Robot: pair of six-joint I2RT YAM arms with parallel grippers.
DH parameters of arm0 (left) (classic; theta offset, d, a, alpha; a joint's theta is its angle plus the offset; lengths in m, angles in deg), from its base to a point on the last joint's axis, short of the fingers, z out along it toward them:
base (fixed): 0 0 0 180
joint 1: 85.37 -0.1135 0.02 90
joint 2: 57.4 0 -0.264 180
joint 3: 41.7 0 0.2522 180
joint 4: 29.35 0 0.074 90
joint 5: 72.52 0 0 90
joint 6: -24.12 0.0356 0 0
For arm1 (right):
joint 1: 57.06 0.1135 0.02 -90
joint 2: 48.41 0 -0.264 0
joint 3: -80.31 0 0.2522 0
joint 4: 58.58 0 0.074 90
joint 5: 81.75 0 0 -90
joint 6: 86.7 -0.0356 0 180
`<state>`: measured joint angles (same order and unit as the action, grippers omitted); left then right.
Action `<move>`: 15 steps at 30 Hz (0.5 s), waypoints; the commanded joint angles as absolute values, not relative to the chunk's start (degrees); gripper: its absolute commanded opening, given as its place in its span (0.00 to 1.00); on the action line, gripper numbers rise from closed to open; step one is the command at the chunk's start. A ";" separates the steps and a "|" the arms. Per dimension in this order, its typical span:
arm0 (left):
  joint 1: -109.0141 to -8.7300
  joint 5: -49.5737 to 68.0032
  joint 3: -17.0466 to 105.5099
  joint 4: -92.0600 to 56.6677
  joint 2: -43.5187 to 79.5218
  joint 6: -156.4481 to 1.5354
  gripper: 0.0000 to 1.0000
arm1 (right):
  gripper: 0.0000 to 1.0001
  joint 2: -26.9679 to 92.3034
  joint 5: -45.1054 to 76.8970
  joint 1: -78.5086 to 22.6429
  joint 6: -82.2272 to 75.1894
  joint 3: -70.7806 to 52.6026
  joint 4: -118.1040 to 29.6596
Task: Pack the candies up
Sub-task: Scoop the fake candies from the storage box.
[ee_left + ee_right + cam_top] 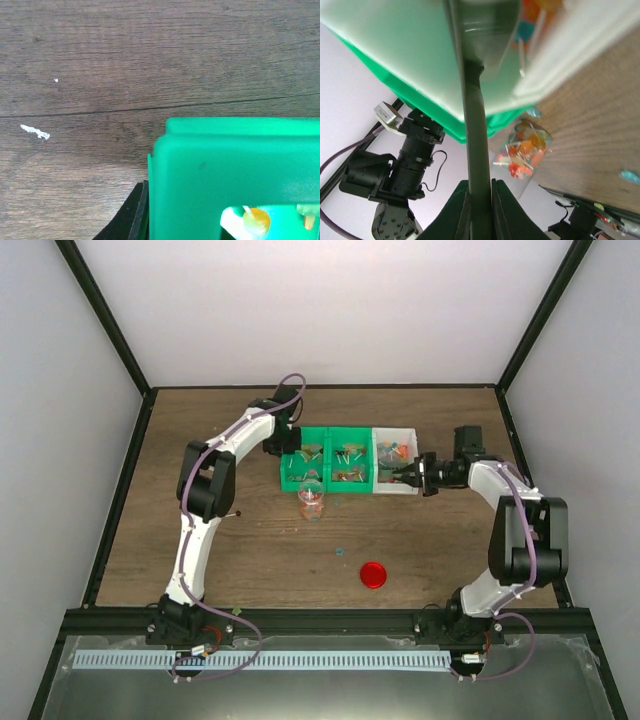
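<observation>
The candies (349,461) lie in a row of three bins: two green bins (291,483) and a white bin (397,490). More candies fill a small clear jar (312,502) just in front of the bins, also seen in the right wrist view (524,150). My left gripper (284,448) is shut on the left wall of the green bin (210,170); one black finger (131,216) shows beside that wall. My right gripper (480,200) is shut on the handle of a grey-green scoop, which I see between the fingers.
A round red lid (374,574) lies on the wooden table, nearer the arm bases. A loose blue candy (340,551) sits between the jar and the lid. Black frame rails and white walls border the table on three sides.
</observation>
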<state>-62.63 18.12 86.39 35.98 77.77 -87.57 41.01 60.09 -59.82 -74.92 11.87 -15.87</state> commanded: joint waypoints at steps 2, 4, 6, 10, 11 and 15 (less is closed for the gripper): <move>-62.79 11.20 84.75 32.99 80.70 -86.44 0.04 | 0.01 52.09 54.87 -60.83 -79.49 11.69 -23.69; -62.79 11.04 84.79 33.35 81.22 -85.93 0.04 | 0.01 56.00 55.78 -60.82 -78.24 10.19 -27.89; -62.78 11.06 84.83 33.61 81.60 -85.46 0.04 | 0.01 59.05 55.67 -60.79 -74.86 7.77 -29.33; -62.78 11.18 85.20 33.95 82.18 -85.48 0.04 | 0.01 62.93 55.95 -60.84 -64.88 4.24 -33.59; -62.85 11.29 85.28 33.97 82.17 -85.85 0.04 | 0.01 63.21 55.88 -60.84 -62.73 4.09 -33.88; -63.03 12.28 86.44 34.44 82.50 -88.10 0.04 | 0.01 61.20 57.97 -60.82 -57.82 7.22 -36.97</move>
